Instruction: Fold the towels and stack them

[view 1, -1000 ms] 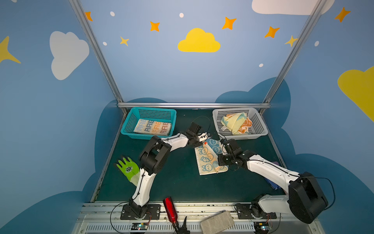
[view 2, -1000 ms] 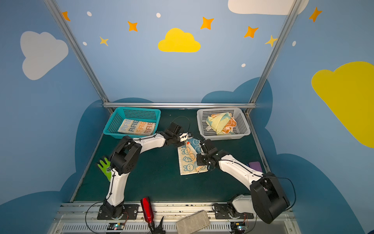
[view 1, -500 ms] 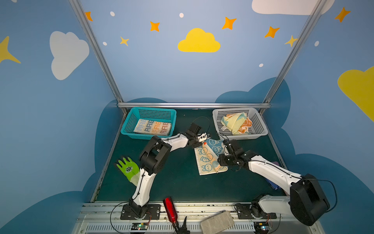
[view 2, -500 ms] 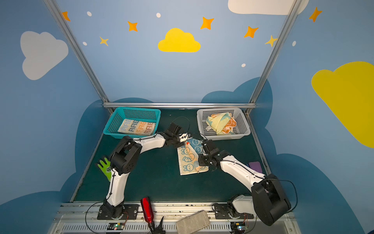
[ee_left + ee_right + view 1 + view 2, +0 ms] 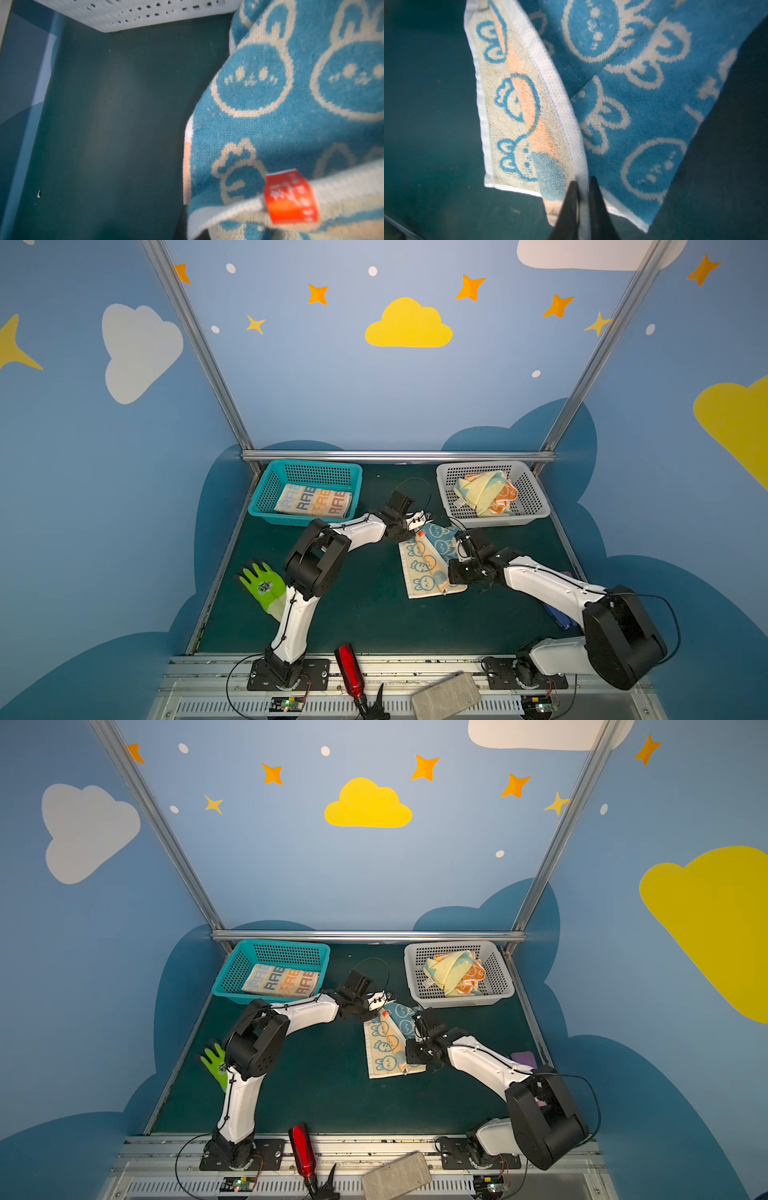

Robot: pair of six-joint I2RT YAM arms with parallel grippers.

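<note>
Teal basket [image 5: 266, 493]: far left; cream RABBIT towel [image 5: 313, 500] folded flat inside.
Left arm [image 5: 357, 531]: elbow raised; forearm stretched low toward centre.
Left gripper [image 5: 415, 526]: at far corner of blue rabbit towel [image 5: 428, 564]; tips hidden, jaws apparently clenched on hem by red tag [image 5: 291, 195].
Blue rabbit towel: on green mat [image 5: 365, 614], between grippers; cream underside partly up.
Right gripper [image 5: 583, 185]: jaws pinched tight on near white hem.
Right arm [image 5: 540, 576]: forearm low, reaching inward.
White basket [image 5: 538, 502]: far right; pale yellow towel [image 5: 478, 489], orange towel [image 5: 505, 499] crumpled inside.
</note>
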